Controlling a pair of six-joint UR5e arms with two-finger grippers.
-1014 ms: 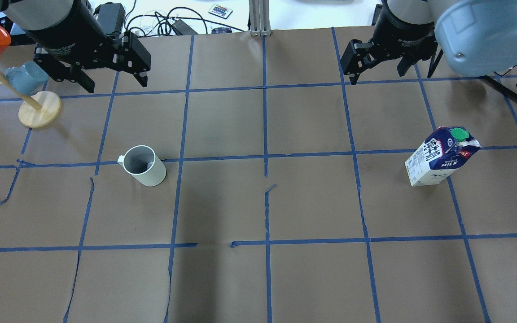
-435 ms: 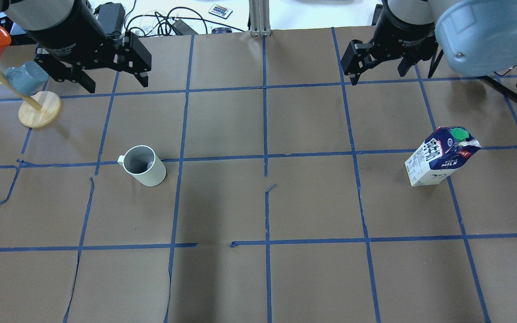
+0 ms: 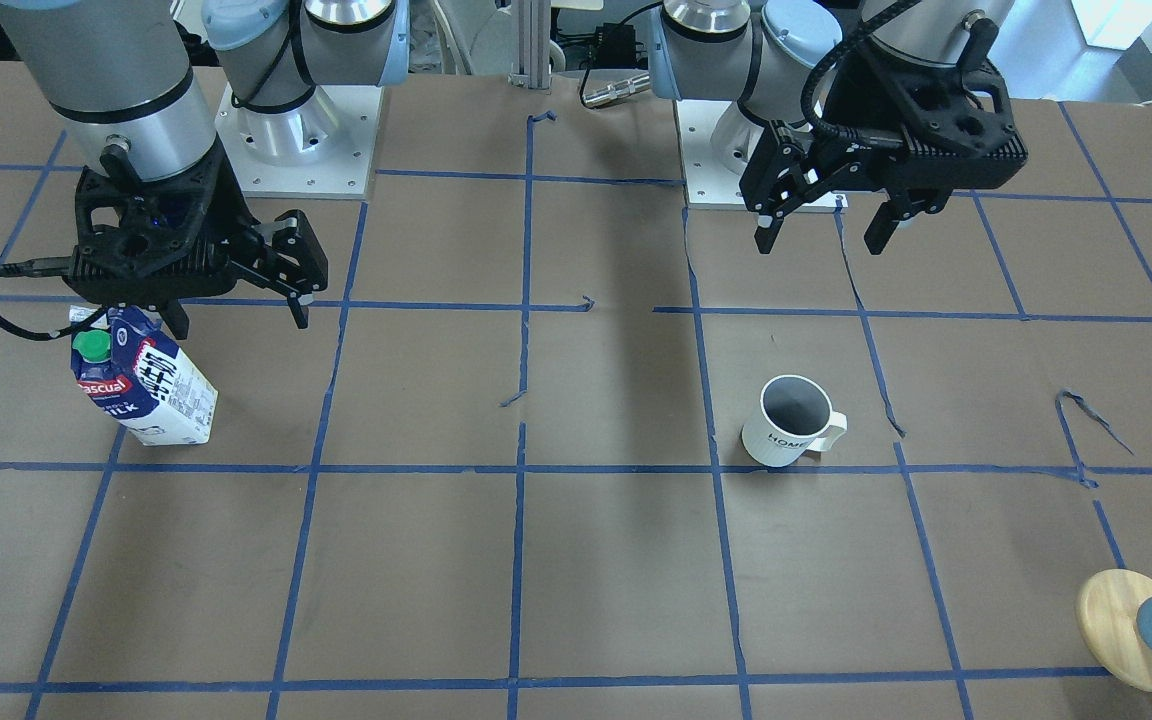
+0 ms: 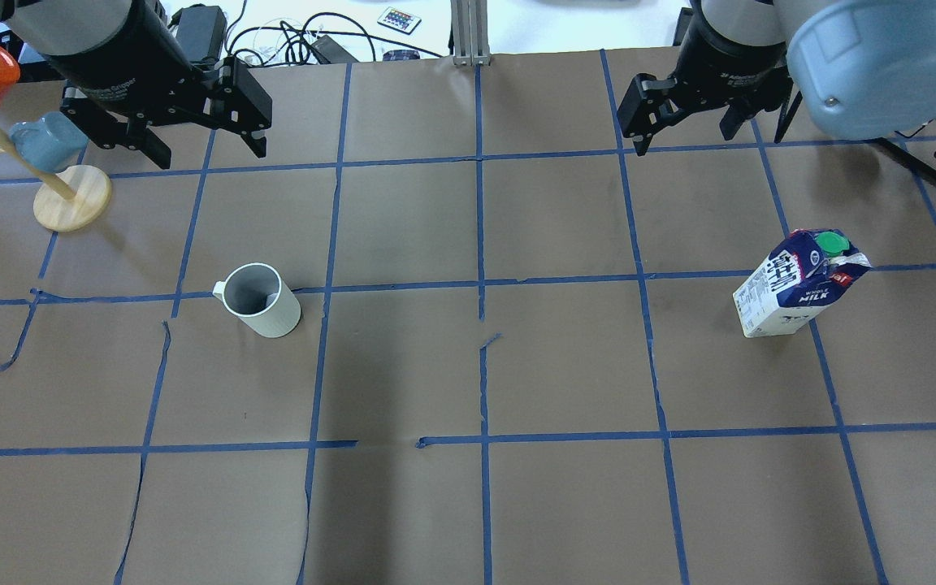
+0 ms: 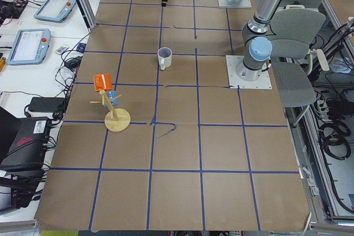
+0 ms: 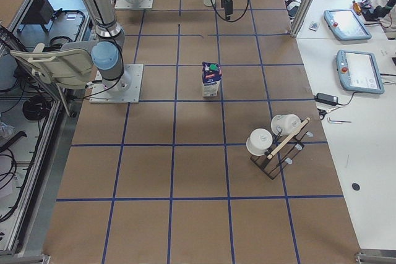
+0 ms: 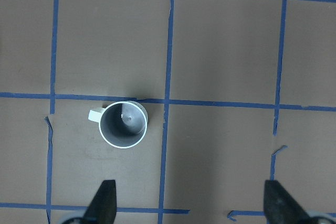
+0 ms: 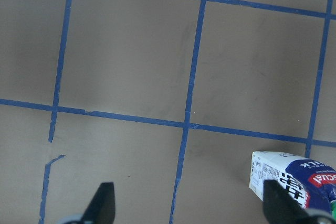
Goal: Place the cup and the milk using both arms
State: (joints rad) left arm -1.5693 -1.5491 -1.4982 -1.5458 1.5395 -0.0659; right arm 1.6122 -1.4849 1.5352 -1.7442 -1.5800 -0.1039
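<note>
Cup and milk both stand upright on the brown paper-covered table (image 4: pixel 468 366), well apart, and neither is touched by a gripper. In the overhead view, the upper left corner holds a wooden stand (image 4: pixel 71 197) with a blue-grey mug (image 4: pixel 47 140) hung on it. Just right of that, the left gripper (image 4: pixel 210 154) hangs over the table near the top edge, its two fingers spread wide with nothing between them. Below it, left of the frame's centre, sits the cup (image 4: pixel 261 301), mouth up and handle pointing to the frame's left, beside a crossing of blue tape lines; the left wrist view shows it from straight above, between the two fingertips and farther up the frame. Near the top right, the right gripper (image 4: pixel 686 140) is also spread wide and empty. The milk (image 4: pixel 797 284) stands at middle right, green cap on top; in the right wrist view it shows only in the lower right corner.
</note>
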